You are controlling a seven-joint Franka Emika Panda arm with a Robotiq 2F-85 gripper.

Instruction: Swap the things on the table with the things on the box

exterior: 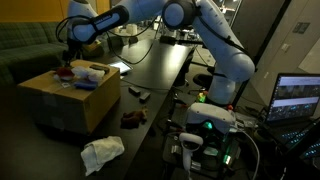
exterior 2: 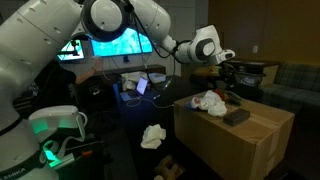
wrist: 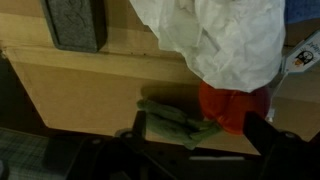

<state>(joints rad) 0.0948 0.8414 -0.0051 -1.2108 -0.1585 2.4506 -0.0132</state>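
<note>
In a dim room, a cardboard box (exterior: 85, 105) stood on a dark bench (exterior: 50, 150). The claw (exterior: 68, 57) hovered over the box, spread wide, near a white cloth (exterior 2: 208, 101). A crumpled rag (exterior: 102, 153) lay on the bench.

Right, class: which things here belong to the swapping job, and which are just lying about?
Job: brown cardboard box; draped white cloth, grey rectangular block, red item and green item on it; dark table; crumpled white cloth beside the box.
Lying about: open laptop; lit monitor; green couch.
</note>
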